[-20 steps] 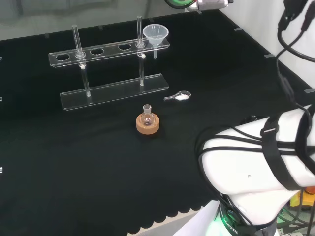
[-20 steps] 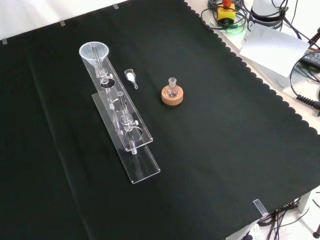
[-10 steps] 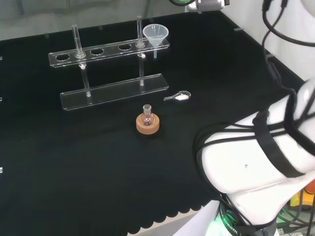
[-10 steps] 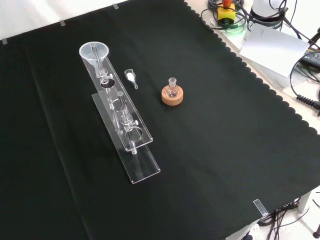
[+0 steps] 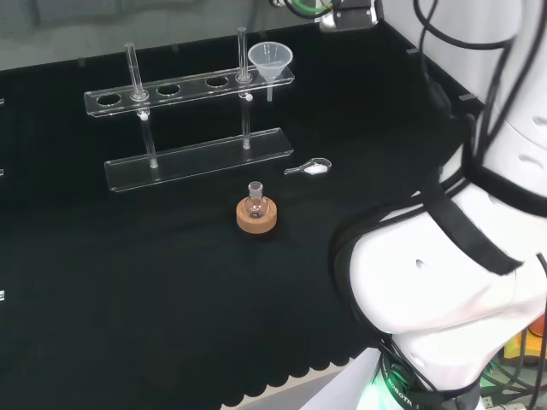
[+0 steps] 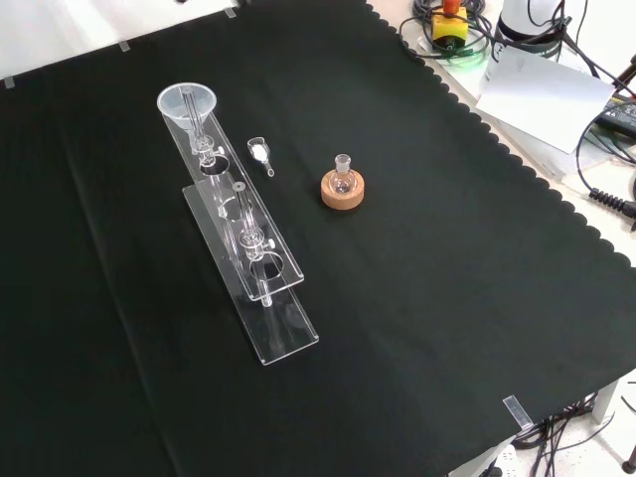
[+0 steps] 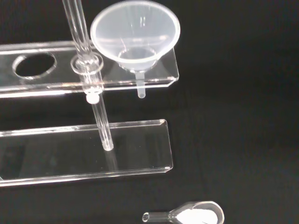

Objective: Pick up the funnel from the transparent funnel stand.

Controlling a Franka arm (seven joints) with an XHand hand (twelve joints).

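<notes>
A clear plastic funnel (image 5: 270,58) sits in the end hole of the transparent stand's upper shelf (image 5: 188,90), at the shelf's right end in the head view. The front view places the funnel (image 6: 187,102) at the far end of the stand (image 6: 283,333). The wrist view looks down on the funnel (image 7: 135,30) from close above; its short stem pokes through the shelf (image 7: 56,79) over the base plate (image 7: 70,154). The end of the arm (image 5: 346,13) hangs at the head view's top edge, up and right of the funnel. Whether the hand is open or shut is hidden.
A small round flask on a cork ring (image 5: 256,213) (image 6: 343,187) stands in front of the stand. A little glass scoop with white powder (image 5: 312,168) (image 6: 260,151) (image 7: 196,215) lies near the funnel end. The arm's white links (image 5: 444,282) stand at the head view's right.
The arm's big white links have swung up and over at the head view's right, and the arm's end at the top edge has drifted left. The ware has not moved.
</notes>
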